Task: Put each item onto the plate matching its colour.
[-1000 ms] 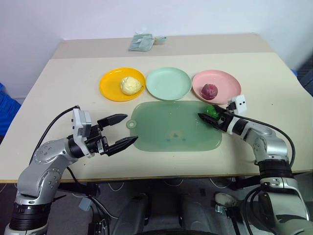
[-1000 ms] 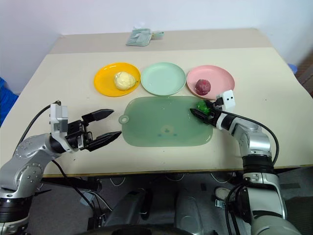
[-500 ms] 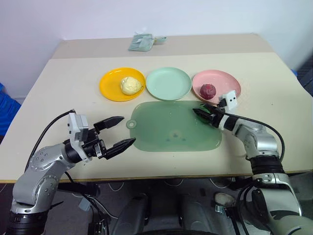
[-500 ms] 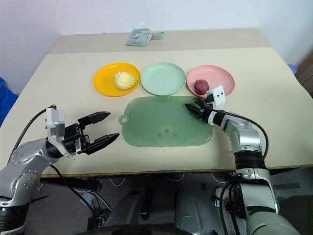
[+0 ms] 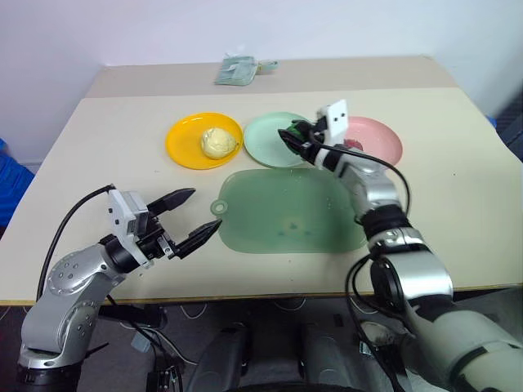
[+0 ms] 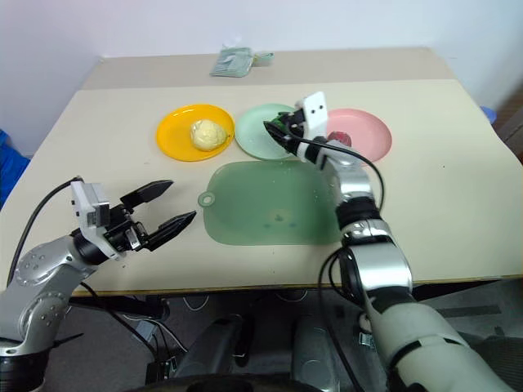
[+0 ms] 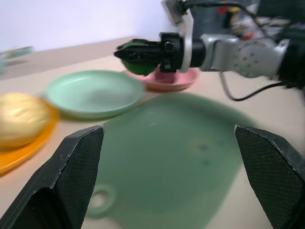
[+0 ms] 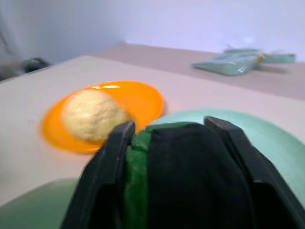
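Lab-type setup: bare beige table (image 5: 98,131), plain white wall (image 5: 245,24).

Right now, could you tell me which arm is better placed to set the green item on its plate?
Right: the right gripper already holds the green item over the mint plate; the left gripper is open, near the table's front.

No readable text, labels, brands or numbers appear anywhere in the scene. The packet (image 5: 237,69) at the far edge of the table (image 5: 458,163) is too small and blurred for any print on it to be made out. The plates carry no markings, and the mat only a small faint one near its centre.
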Controlling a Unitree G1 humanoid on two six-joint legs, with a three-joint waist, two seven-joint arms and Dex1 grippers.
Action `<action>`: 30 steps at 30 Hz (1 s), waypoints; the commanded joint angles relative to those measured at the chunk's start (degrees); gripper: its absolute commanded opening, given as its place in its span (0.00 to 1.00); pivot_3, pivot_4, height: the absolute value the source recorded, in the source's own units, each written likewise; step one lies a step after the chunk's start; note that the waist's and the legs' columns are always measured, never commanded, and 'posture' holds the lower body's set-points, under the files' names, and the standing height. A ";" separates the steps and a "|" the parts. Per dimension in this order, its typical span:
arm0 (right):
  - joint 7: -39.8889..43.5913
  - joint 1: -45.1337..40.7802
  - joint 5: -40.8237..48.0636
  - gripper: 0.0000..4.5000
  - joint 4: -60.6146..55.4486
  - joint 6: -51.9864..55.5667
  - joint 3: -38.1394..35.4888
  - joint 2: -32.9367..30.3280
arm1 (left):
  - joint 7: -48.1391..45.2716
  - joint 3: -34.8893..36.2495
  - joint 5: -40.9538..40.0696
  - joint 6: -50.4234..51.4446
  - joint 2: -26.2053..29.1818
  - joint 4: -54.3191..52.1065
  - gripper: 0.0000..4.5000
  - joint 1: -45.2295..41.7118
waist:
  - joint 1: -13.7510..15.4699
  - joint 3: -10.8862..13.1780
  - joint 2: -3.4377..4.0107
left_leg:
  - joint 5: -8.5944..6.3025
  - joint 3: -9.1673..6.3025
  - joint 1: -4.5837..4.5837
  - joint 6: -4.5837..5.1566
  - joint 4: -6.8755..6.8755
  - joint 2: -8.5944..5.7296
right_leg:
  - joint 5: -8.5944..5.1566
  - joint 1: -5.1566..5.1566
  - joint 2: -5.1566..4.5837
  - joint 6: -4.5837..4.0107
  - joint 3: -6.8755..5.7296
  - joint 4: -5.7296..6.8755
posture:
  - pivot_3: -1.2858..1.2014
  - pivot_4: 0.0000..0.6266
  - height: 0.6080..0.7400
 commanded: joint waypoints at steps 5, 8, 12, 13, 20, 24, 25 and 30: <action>-9.31 -9.40 -4.50 0.54 14.46 -7.38 -1.67 3.33 | 10.06 2.39 8.72 -2.24 -1.13 -5.58 1.00 2.96 | -0.32 0.01 0.02 | 0.05 0.00 0.00 -0.08 -0.08 0.02 | 0.00 -0.05 0.05 -0.01 0.02 0.03 | 0.52 0.24 1.00; -12.58 -10.61 -6.11 0.81 15.73 -7.89 -1.93 3.63 | 14.39 2.92 12.44 -4.19 -3.17 -7.01 1.00 3.37 | -0.29 0.01 0.02 | 0.06 -0.03 0.00 -0.10 -0.12 0.02 | 0.00 -0.07 0.07 -0.02 0.03 0.04 | 0.52 0.24 1.00; -15.26 -11.42 -7.57 0.98 15.54 -9.95 -2.39 2.55 | 16.70 3.33 12.18 -3.31 -4.87 -8.69 1.00 4.21 | -0.30 0.01 0.02 | 0.08 -0.05 0.00 -0.13 -0.13 0.03 | 0.01 -0.08 0.09 -0.03 0.03 0.04 | 0.52 0.24 1.00; -13.65 -11.46 -6.97 0.98 15.17 -10.32 -3.06 2.13 | 16.80 3.18 12.11 -3.25 -4.95 -8.83 1.00 4.23 | -0.30 0.01 0.02 | 0.08 -0.05 0.00 -0.13 -0.15 0.02 | 0.01 -0.07 0.09 -0.03 0.03 0.04 | 0.52 0.24 1.00; 1.26 -6.78 -3.56 0.98 7.52 -13.05 -5.26 -2.19 | 14.59 2.43 10.27 -2.11 -3.59 -6.11 1.00 1.06 | -0.13 0.01 0.02 | 0.08 -0.07 0.00 -0.13 -0.15 0.04 | 0.01 -0.05 0.13 -0.03 0.02 0.02 | 0.52 0.24 1.00; 8.18 7.52 1.18 0.98 -18.00 -5.02 -4.66 -6.05 | 14.25 1.16 10.00 -0.88 -3.60 -2.20 1.00 -3.58 | 0.25 -0.02 0.01 | 0.08 -0.14 0.02 -0.13 -0.15 0.05 | 0.01 -0.01 0.14 -0.03 0.00 0.03 | 0.52 0.24 1.00; 8.44 12.86 2.38 0.98 -27.23 -1.04 -4.72 -7.81 | 14.14 0.94 9.63 -0.49 -3.76 -1.31 1.00 -4.58 | 0.40 -0.02 0.01 | 0.08 -0.14 0.02 -0.13 -0.15 0.05 | 0.01 -0.01 0.14 -0.03 0.00 0.01 | 0.52 0.24 1.00; 6.61 33.23 8.01 0.98 -58.94 16.62 -8.34 -16.42 | 12.33 1.74 8.05 0.46 -2.96 0.37 1.00 -5.89 | 0.25 0.00 0.05 | -0.04 -0.08 -0.06 0.08 -0.13 0.04 | 0.01 -0.12 0.09 -0.02 0.03 0.06 | 0.52 0.24 1.00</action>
